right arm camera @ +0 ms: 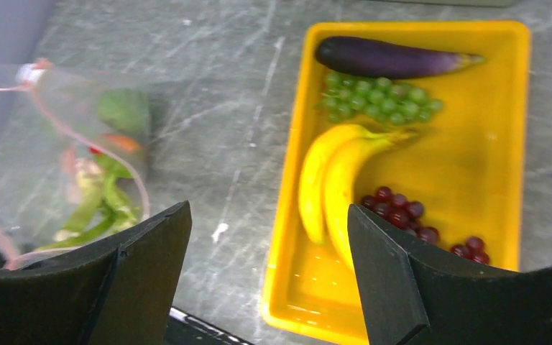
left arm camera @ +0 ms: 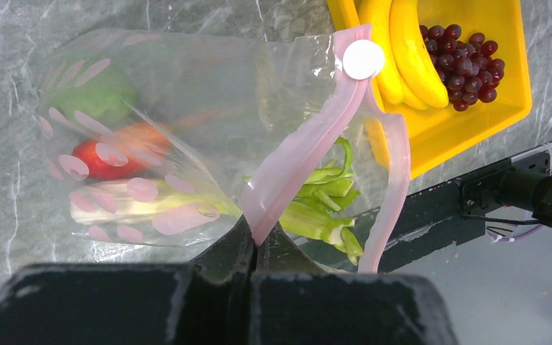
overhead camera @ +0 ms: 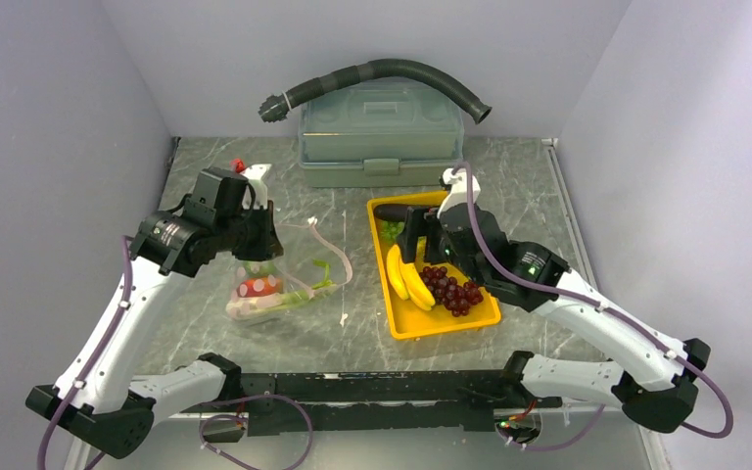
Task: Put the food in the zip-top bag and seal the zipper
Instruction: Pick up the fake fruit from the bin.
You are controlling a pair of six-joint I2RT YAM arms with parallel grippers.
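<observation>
Top external, counted: one zip-top bag [overhead camera: 279,284] lying at nine o'clock on the tabletop [overhead camera: 352,333], one yellow tray [overhead camera: 480,311] at three o'clock, one grey-green lidded box [overhead camera: 380,132] at twelve o'clock with one dark ribbed hose [overhead camera: 382,73] draped over it.

Left wrist: left pincer [left arm camera: 253,241] closed tight, clamped on the zipper [left arm camera: 302,151], one pink strip pinched between the black fingers [left arm camera: 223,251]. Second pink strip curving away at four o'clock of the grip, so mouth gaping, unsealed. One round white disc [left arm camera: 363,59] at the strip's far end. Inside the bag, four pieces: one white-green leek [left arm camera: 136,205] with its leaves poking out of the mouth, one red piece [left arm camera: 93,158], one orange piece [left arm camera: 144,133], one blurred green piece [left arm camera: 97,93] at eleven o'clock.

Right wrist: right pincer [right arm camera: 267,212] spread wide, gripping nothing, hanging above the tray's left rim. In the tray, four lots: one purple eggplant [right arm camera: 388,57] across twelve o'clock, one bunch of green grapes [right arm camera: 374,100] just beneath, two yellow bananas [right arm camera: 330,180] joined at the stem at the centre, one cluster of dark purple grapes [right arm camera: 402,208] at five o'clock, touching the bananas. Bag well apart from the tray, at nine o'clock.
</observation>
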